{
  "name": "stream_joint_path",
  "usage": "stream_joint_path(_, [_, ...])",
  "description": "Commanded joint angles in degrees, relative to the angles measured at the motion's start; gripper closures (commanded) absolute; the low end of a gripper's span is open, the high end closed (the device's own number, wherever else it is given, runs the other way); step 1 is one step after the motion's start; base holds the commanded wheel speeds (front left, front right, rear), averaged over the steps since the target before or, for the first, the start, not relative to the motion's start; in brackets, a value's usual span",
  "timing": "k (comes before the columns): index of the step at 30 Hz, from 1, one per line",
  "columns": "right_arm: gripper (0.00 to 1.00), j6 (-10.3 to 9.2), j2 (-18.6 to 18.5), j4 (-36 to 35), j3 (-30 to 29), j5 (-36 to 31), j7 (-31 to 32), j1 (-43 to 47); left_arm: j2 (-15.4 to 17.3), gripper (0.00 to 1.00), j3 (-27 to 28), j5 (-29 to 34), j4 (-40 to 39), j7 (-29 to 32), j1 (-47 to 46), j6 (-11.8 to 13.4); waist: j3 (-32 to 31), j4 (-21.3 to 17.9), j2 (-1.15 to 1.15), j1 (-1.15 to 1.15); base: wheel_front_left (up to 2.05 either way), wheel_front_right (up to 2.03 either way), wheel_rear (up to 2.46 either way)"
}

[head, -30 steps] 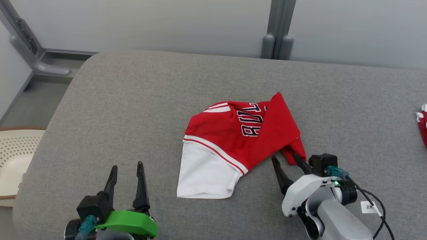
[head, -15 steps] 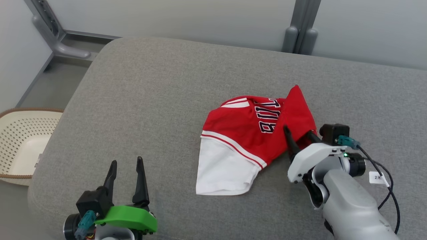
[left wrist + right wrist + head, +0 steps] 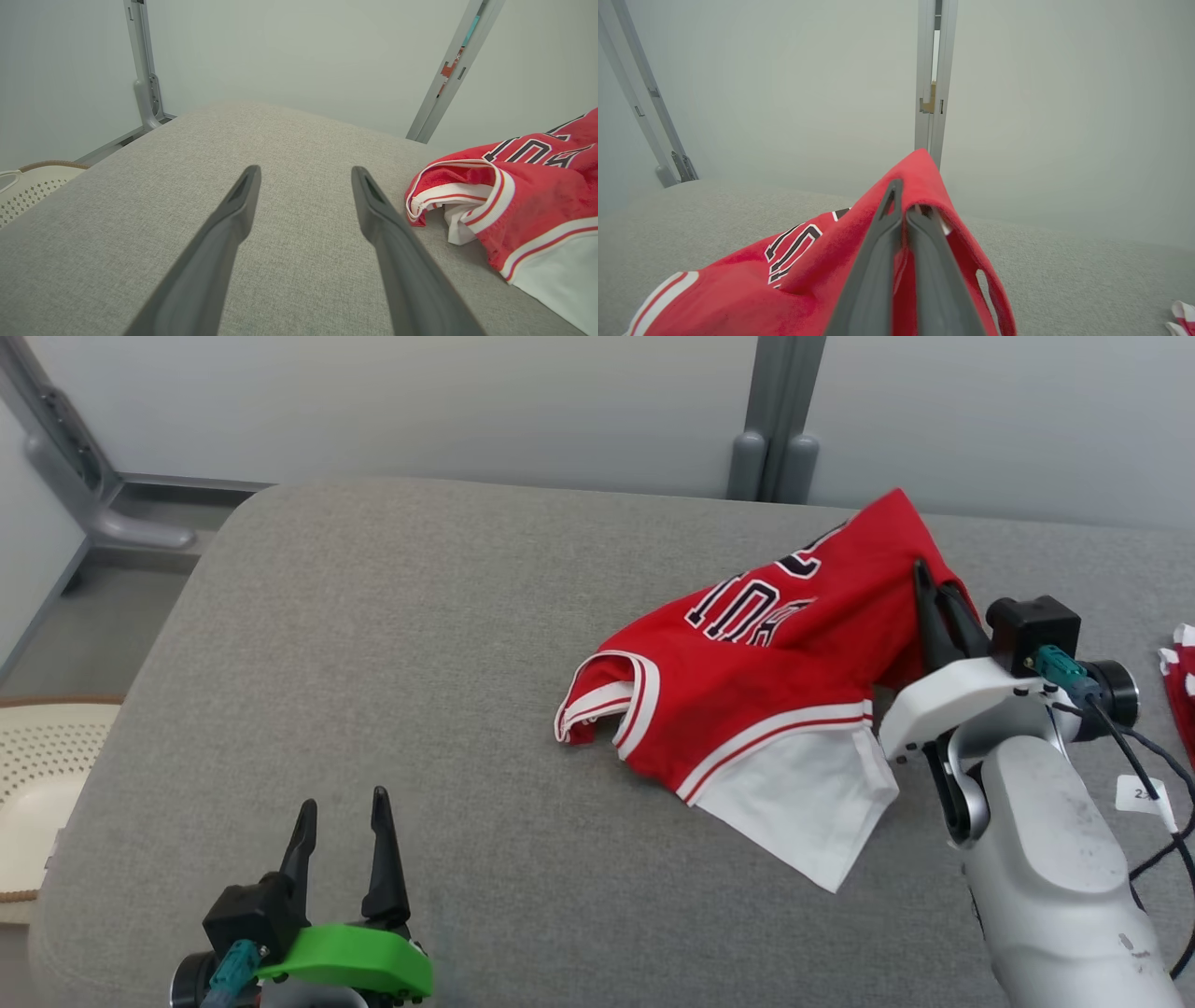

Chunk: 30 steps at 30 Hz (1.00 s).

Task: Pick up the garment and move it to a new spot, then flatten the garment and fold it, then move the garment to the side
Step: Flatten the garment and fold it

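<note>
So here's where we're at: the right gripper point(image 3: 929, 581) is pinched tight on a red fold of the garment point(image 3: 766, 681), holding that corner up over the far right part of the table point(image 3: 420, 616). The rest of the jersey drapes down from there toward the table's middle, white panel nearest the front edge. The left gripper point(image 3: 343, 798) hangs by the near left corner, fingers spread with nothing between them, well apart from the cloth. Lettering on the jersey is dark with white outlines (too creased for us to read). The white tag point(image 3: 1141, 795) on the right arm's cable starts with a 2.
</note>
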Motion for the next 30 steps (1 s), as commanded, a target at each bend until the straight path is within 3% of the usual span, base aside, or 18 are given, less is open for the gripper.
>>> stream_joint_path(1, [1.0, -0.1, -0.1, -1.8, -0.8, -1.5, 0.7, 1.9, 0.2, 0.0, 0.2, 0.0, -0.3, 0.0, 0.7, 0.3, -0.7, -1.7, 0.0, 0.0, 0.0, 0.0, 0.0])
stream_joint_path(6, [1.0, -0.09, 0.0, -10.0, -3.7, -4.1, 5.3, 10.9, 0.2, 0.0, 0.0, -0.6, -0.7, 0.0, 1.0, 0.5, 0.0, -3.2, 0.0, 0.0, 0.0, 0.0, 0.0])
stream_joint_path(13, [1.0, -0.09, 0.0, -11.0, -2.7, 0.3, 7.2, 18.5, 0.2, 0.0, -0.3, -0.5, -0.7, 0.0, 0.0, 0.4, 1.0, -4.1, 0.0, 0.0, 0.0, 0.0, 0.0])
stream_joint_path(15, [0.75, -0.09, 0.0, -10.1, -1.9, 1.2, 7.0, 19.3, 0.1, 0.0, -0.3, -0.3, -0.5, 0.0, -0.2, 0.2, 1.0, -4.2, 0.0, 0.0, 0.0, 0.0, 0.0])
stream_joint_path(16, [0.48, -0.09, 0.0, -9.8, -1.3, 1.9, 6.5, 19.4, 0.1, 0.0, -0.4, -0.2, -0.4, 0.0, -0.3, 0.2, 1.0, -4.2, 0.0, 0.0, 0.0, 0.0, 0.0])
stream_joint_path(17, [0.0, -0.09, 0.0, -9.5, -0.9, 2.1, 6.2, 19.4, 0.1, 0.0, -0.4, -0.2, -0.3, 0.0, -0.4, 0.2, 0.9, -4.2, 0.0, 0.0, 0.0, 0.0, 0.0])
stream_joint_path(23, [0.0, -0.09, -0.1, -8.8, 1.9, 4.9, 4.3, 21.1, 0.1, 0.0, -1.3, -0.4, 0.3, 0.0, 0.4, -0.1, -0.1, -4.6, 0.0, 0.0, 0.0, 0.0, 0.0])
stream_joint_path(30, [0.0, -0.09, -0.1, -13.0, 2.4, 7.3, 2.2, 25.0, 0.1, 0.0, -2.3, -0.6, -0.1, 0.0, 1.7, 0.0, -1.8, -6.3, 0.0, 0.0, 0.0, 0.0, 0.0])
